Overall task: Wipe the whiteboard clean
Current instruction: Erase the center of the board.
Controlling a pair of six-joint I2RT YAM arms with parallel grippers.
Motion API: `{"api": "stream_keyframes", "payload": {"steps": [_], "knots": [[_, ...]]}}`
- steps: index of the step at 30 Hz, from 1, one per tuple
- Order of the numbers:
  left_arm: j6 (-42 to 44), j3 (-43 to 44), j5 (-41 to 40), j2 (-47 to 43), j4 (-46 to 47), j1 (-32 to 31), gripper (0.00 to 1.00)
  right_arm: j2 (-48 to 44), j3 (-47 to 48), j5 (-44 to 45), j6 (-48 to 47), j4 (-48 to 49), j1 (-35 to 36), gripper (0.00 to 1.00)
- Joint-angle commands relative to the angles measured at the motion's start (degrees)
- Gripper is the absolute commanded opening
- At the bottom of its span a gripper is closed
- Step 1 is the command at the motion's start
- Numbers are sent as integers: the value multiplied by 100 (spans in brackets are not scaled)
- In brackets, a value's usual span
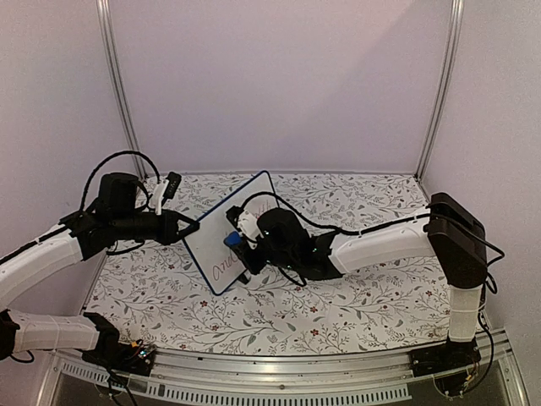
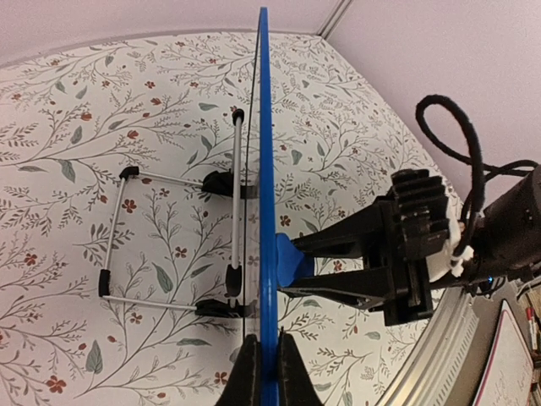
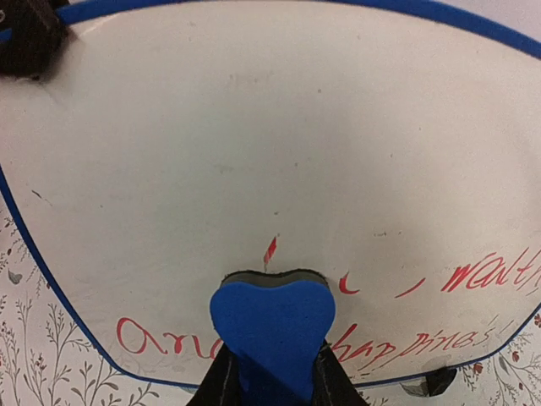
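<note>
Top external: whiteboard [image 1: 215, 245] stands tilted mid-bench [image 1: 338, 304], left claw [image 1: 194, 227] pinching its 9 o'clock edge, right claw [image 1: 239, 245] pinching a blue eraser [image 1: 231, 240] against its face, right by the red writing [image 3: 473, 275].

The whiteboard [image 1: 221, 241] is standing up on edge near the middle of the table [image 1: 380, 304], a little toward 9 o'clock, leaning, with its white face turning toward 3 o'clock. It is showing rounded corners and a thin blue rim [image 2: 267, 211]. The left gripper [image 2: 264, 364] is pinching its 9 o'clock edge. A wire stand [image 2: 169, 245] with black feet is folding out behind it. Red handwriting is running along the face's 6 o'clock side in the right wrist view [image 3: 270, 152]; the area above is looking wiped, with faint specks. An eraser [image 3: 270, 330] is pressing on the writing.
</note>
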Motion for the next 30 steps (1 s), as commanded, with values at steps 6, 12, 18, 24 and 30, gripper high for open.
{"api": "stream_keyframes", "payload": {"steps": [6, 12, 18, 24, 30], "knots": [[-6, -5, 315, -96, 210, -85, 0, -10, 69, -45, 137, 66, -95, 16], [-18, -13, 289, -116, 210, -77, 0, -31, 719, 47, -281, -75, -112, 16], [-12, -14, 290, -150, 209, -91, 0, 111, 740, 109, -323, -88, -147, 16], [-11, -12, 317, -140, 210, -86, 0, 241, 66, -4, 22, -18, -150, 16], [-16, 2, 357, -90, 210, -86, 0, 222, -282, 36, 250, 70, -167, 16]]}}
